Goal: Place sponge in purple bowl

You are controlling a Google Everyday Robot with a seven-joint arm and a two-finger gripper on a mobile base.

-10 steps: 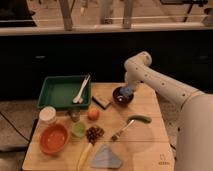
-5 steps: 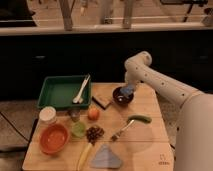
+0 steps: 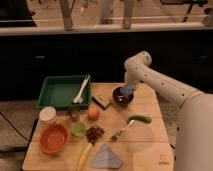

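Observation:
The purple bowl stands on the wooden table, at its back edge right of centre. My gripper reaches down from the white arm on the right and hangs just over the bowl's right half. A small light-blue sponge sits between the fingers, which are shut on it, right above the bowl's inside. The bowl's far rim is partly hidden by the gripper.
A green tray with a white utensil lies at the back left. A tan-and-dark pad lies left of the bowl. An orange bowl, green cup, orange fruit, fork and grey-blue cloth fill the front.

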